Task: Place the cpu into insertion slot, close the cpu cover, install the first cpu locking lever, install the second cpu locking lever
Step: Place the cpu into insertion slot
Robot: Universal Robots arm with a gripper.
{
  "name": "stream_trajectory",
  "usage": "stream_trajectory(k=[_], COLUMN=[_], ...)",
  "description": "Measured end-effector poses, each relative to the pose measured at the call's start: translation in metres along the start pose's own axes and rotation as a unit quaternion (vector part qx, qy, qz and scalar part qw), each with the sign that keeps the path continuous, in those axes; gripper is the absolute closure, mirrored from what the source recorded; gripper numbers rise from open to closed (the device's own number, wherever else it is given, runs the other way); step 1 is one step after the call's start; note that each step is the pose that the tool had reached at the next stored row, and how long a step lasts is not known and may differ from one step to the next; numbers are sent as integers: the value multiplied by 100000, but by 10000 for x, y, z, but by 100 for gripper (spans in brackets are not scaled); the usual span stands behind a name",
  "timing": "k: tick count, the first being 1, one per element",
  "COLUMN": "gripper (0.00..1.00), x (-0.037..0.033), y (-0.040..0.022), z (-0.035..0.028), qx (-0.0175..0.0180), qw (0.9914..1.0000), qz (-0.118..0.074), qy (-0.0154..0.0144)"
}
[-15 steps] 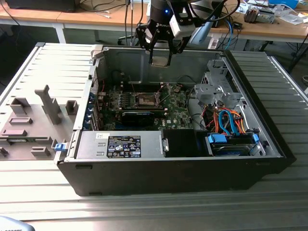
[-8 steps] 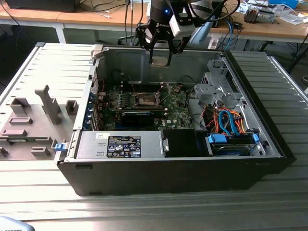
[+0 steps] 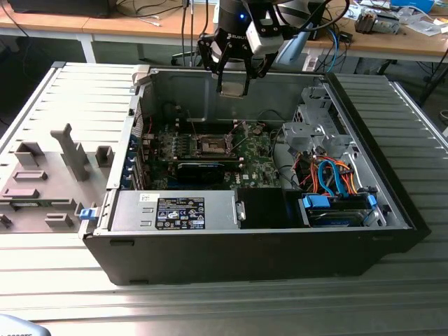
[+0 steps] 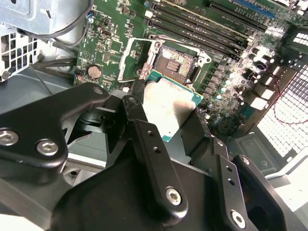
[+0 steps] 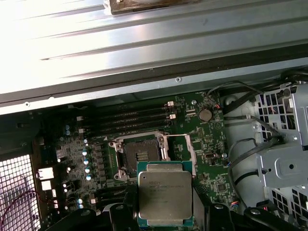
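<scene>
My gripper point(image 3: 232, 89) hangs over the open computer case, shut on the cpu point(image 3: 232, 85), a flat square chip with a silvery top. In both wrist views the cpu point(image 5: 165, 194) point(image 4: 171, 108) sits clamped between the black fingers point(image 5: 121, 212) point(image 4: 147, 132), held level above the green board. The insertion slot point(image 5: 139, 159) point(image 4: 175, 61) point(image 3: 212, 145) lies bare below and a little ahead of the chip, its dark centre exposed. The cpu cover point(image 5: 191, 153) point(image 4: 124, 60) stands swung open beside the slot.
Memory slots point(image 5: 125, 120) run along one side of the socket. A black graphics card point(image 3: 203, 168) and the power supply point(image 3: 175, 210) lie nearer the front. A drive cage point(image 3: 318, 129) and orange and blue cables point(image 3: 329, 175) fill the exterior view's right. A grey fixture tray point(image 3: 49, 175) sits outside.
</scene>
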State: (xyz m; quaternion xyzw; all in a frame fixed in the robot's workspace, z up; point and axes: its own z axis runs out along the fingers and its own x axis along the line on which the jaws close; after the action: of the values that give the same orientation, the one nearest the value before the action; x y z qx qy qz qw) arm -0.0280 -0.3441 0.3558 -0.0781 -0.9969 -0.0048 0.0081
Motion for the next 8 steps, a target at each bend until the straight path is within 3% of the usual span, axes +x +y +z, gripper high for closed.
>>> stream_trajectory(k=[8], gripper=[45], x=[0], y=[0], z=[0], qx=[15], qw=[100000], qz=[254], qy=[-1])
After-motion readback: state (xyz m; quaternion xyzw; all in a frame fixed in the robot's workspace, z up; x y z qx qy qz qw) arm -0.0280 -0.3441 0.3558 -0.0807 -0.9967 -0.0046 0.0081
